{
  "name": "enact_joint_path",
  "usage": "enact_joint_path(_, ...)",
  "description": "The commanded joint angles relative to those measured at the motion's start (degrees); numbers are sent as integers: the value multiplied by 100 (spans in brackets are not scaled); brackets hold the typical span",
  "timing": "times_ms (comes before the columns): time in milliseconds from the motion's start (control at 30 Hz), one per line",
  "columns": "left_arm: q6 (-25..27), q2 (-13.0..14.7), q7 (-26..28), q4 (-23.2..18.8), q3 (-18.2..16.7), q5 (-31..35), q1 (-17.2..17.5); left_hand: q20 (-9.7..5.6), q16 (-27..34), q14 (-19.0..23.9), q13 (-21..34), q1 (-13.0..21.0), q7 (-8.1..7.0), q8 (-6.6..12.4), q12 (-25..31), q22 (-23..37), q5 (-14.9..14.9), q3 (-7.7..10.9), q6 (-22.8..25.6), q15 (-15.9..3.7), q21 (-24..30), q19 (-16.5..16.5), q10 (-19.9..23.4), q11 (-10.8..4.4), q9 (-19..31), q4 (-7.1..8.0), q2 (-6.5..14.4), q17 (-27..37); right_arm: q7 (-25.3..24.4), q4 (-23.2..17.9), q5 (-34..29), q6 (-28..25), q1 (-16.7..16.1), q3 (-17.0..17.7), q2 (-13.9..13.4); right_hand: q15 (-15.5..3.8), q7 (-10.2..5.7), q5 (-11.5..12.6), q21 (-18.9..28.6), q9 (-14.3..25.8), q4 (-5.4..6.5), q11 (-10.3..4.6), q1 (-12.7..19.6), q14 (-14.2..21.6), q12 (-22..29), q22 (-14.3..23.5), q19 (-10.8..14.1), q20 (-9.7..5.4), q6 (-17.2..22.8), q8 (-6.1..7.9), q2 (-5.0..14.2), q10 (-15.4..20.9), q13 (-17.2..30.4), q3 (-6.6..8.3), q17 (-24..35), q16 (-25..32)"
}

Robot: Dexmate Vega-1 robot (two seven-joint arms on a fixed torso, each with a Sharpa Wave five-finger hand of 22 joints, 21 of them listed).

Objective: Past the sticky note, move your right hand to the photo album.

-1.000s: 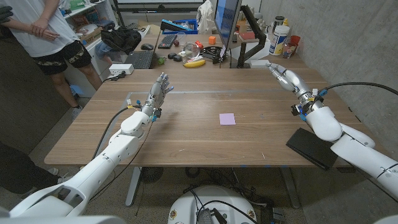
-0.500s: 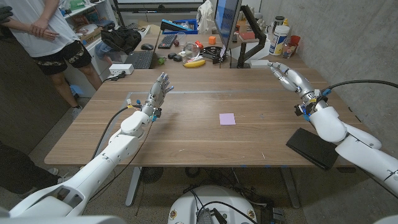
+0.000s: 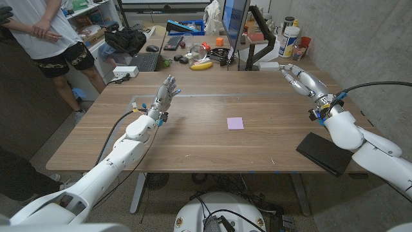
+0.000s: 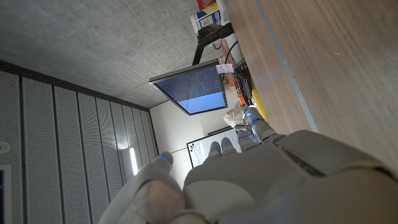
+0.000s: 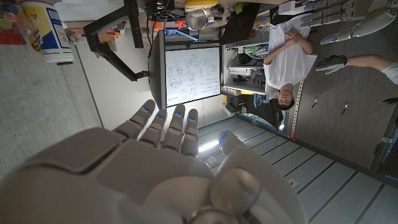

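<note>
Your right forearm is covering the far right corner of the black photo album [image 3: 324, 153]; the person [image 3: 46, 32] at the far left is being cut off by the head view's top edge; the clutter around the banana [image 3: 201, 65] is showing too small to tell apart.

A working robotics lab or office, by the look of it: bare concrete walls [image 3: 360, 38], a monitor on an arm [image 3: 235, 26], keyboards [image 3: 174, 42] and cables on a cluttered back desk [image 3: 193, 55], and what seems to be a whiteboard of diagrams [image 5: 191, 74], though small. A person [image 3: 45, 32] stands by shelving.
</note>
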Motion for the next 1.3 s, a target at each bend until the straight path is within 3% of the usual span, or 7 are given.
enact_joint_path(33, 6, 11, 25, -31, 18, 38, 0, -423, 17, -1020, 25, 23, -14, 13, 37, 12, 55, -10, -901, -300, 46, -1299, -754, -25, 14, -10, 673, 11, -67, -211, -348, -153, -307, 297, -35, -228, -20, -3, -6, 29, -48, -6, 82, 93, 16, 16, 63, -413, 96, 28, 259, 79, 12, 16, 13, 8)
enact_joint_path(533, 44, 39, 11, -86, 41, 67, -6, -417, 16, -1019, 25, 24, -9, 14, 36, 11, 62, -19, -894, -298, 47, -1302, -752, -26, 14, -11, 671, 10, -194, -357, -758, -142, -731, 740, 56, -333, -75, 1, 28, 29, -119, -63, 157, 378, 91, 15, 256, -423, 534, 93, 236, 440, 11, 24, 1, 35)
enact_joint_path(1300, 74, -13, -37, -58, 125, 111, -85, -420, 13, -1025, 25, 22, -15, 13, 36, 10, 69, -33, -893, -293, 50, -1304, -752, -25, 14, -11, 669, 10, 248, -589, -1303, -39, -1346, 1490, 235, -370, -107, 0, 39, 29, -149, -77, 173, 504, 90, 17, 357, -418, 809, 111, 212, 577, 10, 1, 9, 23)
